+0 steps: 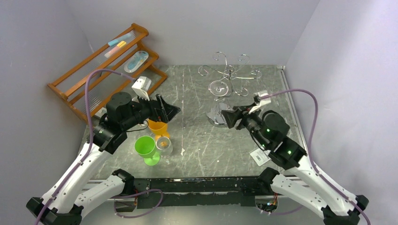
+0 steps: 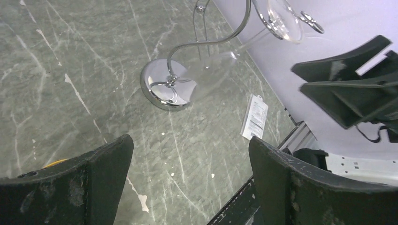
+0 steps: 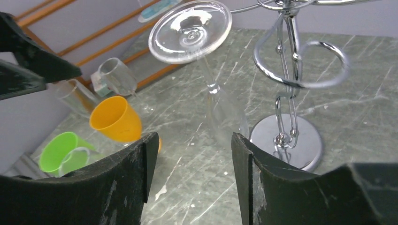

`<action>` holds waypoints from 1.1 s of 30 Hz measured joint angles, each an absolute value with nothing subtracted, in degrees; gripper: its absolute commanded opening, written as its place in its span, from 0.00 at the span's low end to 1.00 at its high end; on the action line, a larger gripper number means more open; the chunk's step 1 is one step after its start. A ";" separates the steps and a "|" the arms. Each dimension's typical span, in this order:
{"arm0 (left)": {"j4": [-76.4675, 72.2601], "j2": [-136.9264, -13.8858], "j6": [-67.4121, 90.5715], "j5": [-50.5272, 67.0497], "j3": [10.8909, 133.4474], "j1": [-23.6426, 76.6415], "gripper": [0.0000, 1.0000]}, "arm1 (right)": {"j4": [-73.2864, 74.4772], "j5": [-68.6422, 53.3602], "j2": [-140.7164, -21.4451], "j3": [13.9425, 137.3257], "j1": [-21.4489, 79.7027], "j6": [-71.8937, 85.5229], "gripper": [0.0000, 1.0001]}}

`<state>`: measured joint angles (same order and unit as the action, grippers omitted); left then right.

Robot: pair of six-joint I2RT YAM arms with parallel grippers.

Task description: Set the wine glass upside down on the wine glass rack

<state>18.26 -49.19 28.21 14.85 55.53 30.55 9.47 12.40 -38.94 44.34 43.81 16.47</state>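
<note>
The clear wine glass (image 3: 190, 30) hangs upside down and tilted, foot up by a curled arm of the silver wine glass rack (image 3: 287, 70), its bowl (image 3: 226, 123) low beside the round chrome base (image 1: 217, 117). From above, the foot (image 1: 217, 87) shows under the rack's loops (image 1: 229, 71). My right gripper (image 3: 195, 154) is open just short of the bowl, with only table between its fingers. My left gripper (image 2: 190, 164) is wide open, holds nothing, and hovers on the left (image 1: 166, 110) above the cups, looking at the rack (image 2: 166, 85) and glass (image 2: 212, 75).
An orange cup (image 1: 158, 126), a green cup (image 1: 146, 147) and a clear tumbler (image 1: 164, 144) stand front left. An orange-brown wooden shelf (image 1: 101, 70) leans at the back left. A white tag (image 1: 259, 156) lies near the right arm. Walls close in both sides.
</note>
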 measured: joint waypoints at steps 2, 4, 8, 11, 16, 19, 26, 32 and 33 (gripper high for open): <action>19.14 -49.15 27.55 14.09 55.77 30.52 0.97 | 11.27 12.43 -36.03 44.34 43.83 17.85 0.62; 19.99 -49.10 26.98 13.30 55.79 30.55 0.97 | 13.02 13.26 -33.23 44.16 43.81 20.38 0.65; 21.76 -49.01 26.11 11.90 55.79 30.52 0.97 | 18.33 17.58 -29.30 43.13 43.81 30.55 0.65; 22.70 -48.73 25.67 11.55 55.79 30.52 0.97 | 23.75 21.19 -28.03 41.10 43.79 40.75 0.65; 23.27 -48.71 25.04 11.51 55.83 30.52 0.97 | 32.29 26.15 -29.41 38.46 43.77 55.00 0.70; 23.73 -48.73 24.77 11.16 55.88 30.55 0.97 | 34.59 27.64 -34.17 37.82 43.70 61.28 0.73; 24.18 -48.73 24.62 9.37 55.99 30.55 0.97 | 29.63 23.53 -44.47 30.30 38.26 68.84 0.63; 23.81 -49.10 24.62 10.85 56.62 30.52 0.97 | 13.98 10.66 -51.64 19.11 26.15 70.89 0.58; 23.81 -49.15 24.47 11.00 56.66 30.52 0.97 | 12.01 9.06 -52.97 18.41 25.10 70.81 0.58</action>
<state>23.81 -49.15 24.47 11.00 56.66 30.52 12.01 9.06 -52.97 18.41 25.10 70.81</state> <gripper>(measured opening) 0.968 0.590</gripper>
